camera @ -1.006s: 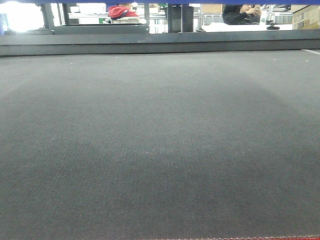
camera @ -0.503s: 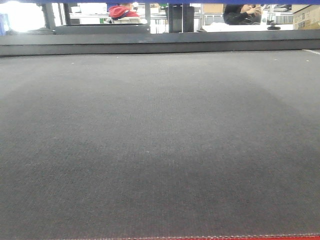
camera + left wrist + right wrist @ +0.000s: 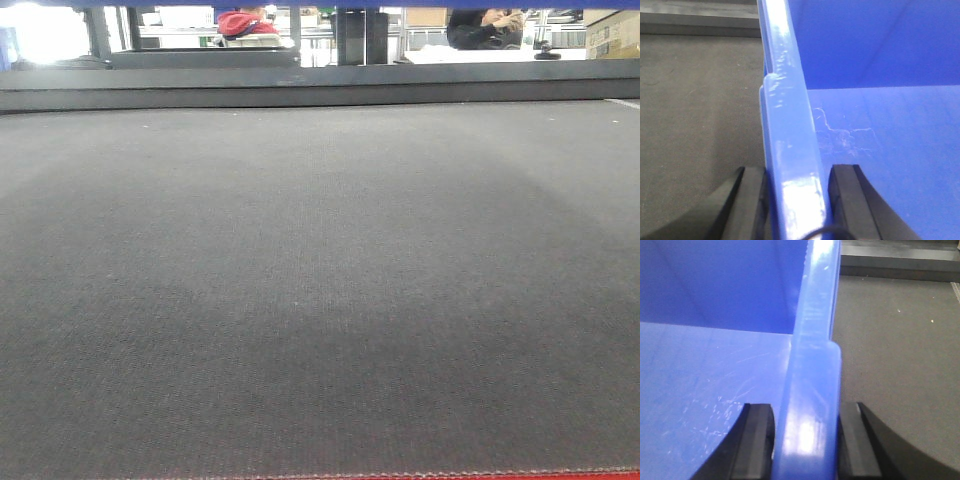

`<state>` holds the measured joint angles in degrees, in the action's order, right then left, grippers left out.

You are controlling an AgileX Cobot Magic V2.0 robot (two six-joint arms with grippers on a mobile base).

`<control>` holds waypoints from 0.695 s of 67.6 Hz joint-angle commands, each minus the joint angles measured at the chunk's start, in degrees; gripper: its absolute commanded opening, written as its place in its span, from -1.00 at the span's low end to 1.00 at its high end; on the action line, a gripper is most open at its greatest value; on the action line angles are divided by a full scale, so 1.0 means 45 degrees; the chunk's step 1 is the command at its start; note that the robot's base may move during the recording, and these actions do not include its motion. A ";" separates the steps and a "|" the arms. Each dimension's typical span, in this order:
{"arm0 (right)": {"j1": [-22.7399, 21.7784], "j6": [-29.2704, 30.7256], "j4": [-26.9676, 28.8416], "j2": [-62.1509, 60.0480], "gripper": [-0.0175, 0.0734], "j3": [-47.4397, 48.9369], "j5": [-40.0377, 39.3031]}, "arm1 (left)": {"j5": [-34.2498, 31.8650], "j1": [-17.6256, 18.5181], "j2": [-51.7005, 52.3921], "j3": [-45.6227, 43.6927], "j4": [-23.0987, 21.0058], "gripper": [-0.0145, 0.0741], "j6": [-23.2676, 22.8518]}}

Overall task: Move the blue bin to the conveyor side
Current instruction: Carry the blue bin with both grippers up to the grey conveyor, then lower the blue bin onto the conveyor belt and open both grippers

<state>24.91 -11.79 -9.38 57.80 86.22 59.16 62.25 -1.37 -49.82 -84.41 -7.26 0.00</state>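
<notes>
- The left gripper (image 3: 799, 200) is clamped on the rim of one side wall of the blue bin (image 3: 880, 150), with one black finger inside the bin and the other outside.
- The right gripper (image 3: 807, 440) straddles and grips the opposite wall's rim the same way.
- The bin's scuffed floor lies inward of each gripped wall.
- The conveyor (image 3: 320, 280) shows beyond each wall's outer face.

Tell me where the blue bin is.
The blue bin is over the conveyor, left gripper jaws pinching its left wall, right gripper its right wall.
</notes>
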 commanded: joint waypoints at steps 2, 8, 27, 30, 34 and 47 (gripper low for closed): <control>-0.0046 0.0318 -0.0681 -0.0281 -0.77 0.0257 -0.1916 | -0.1455 -0.0047 0.0190 -0.0194 0.0090 -0.69 0.0208; -0.0046 0.0318 -0.0681 -0.0281 -0.77 0.0257 -0.2147 | -0.1455 -0.0047 0.0190 -0.0194 0.0090 -0.69 0.0208; -0.0046 0.0318 -0.0681 -0.0281 -0.77 0.0257 -0.2176 | -0.1561 -0.0047 0.0190 -0.0194 0.0090 -0.69 0.0208; -0.0046 0.0318 -0.0681 -0.0281 -0.77 0.0257 -0.2176 | -0.1592 -0.0047 0.0190 -0.0194 0.0090 -0.69 0.0208; -0.0046 0.0318 -0.0681 -0.0281 -0.77 0.0257 -0.2200 | -0.1592 -0.0047 0.0153 -0.0194 -0.0009 -0.69 0.0239; -0.0046 0.0318 -0.0702 0.0480 -0.77 0.0257 -0.2639 | -0.1512 -0.0047 -0.1124 -0.0635 -0.0021 -0.69 0.0287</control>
<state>24.91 -11.79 -9.74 58.87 86.22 59.16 62.17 -1.37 -52.48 -85.20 -7.26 0.00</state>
